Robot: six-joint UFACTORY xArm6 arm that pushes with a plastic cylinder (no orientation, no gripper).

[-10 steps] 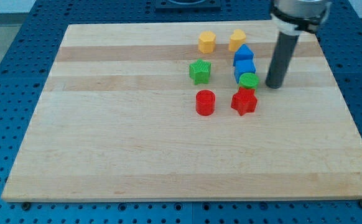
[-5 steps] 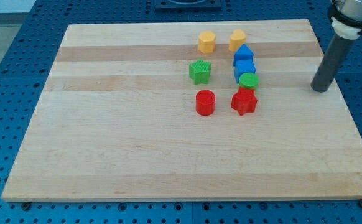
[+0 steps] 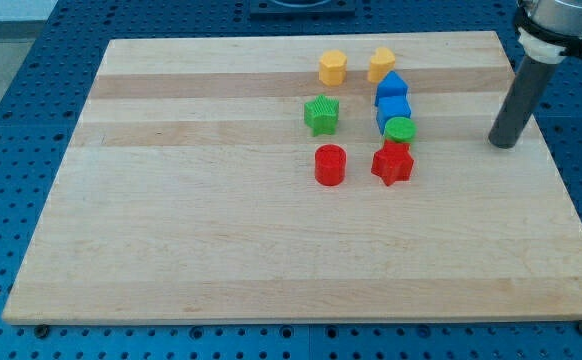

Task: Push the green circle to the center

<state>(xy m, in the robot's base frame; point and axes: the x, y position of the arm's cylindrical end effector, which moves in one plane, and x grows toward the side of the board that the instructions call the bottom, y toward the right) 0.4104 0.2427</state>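
The green circle (image 3: 400, 128) is a small round green block right of the board's middle. It touches a blue block (image 3: 394, 109) above it and a red star (image 3: 392, 164) below it. My tip (image 3: 502, 144) rests on the board well to the right of the green circle, about a hundred pixels away, touching no block. The dark rod rises from it toward the view's top right corner.
A second blue block (image 3: 392, 85) sits above the first. A green star (image 3: 322, 115) and a red cylinder (image 3: 330, 165) lie left of the cluster. Two yellow blocks (image 3: 333, 67) (image 3: 380, 63) sit near the board's top edge. The wooden board (image 3: 221, 230) lies on a blue perforated table.
My tip moved from just right of the green circle far to the right, then came back slightly left. No block has moved.
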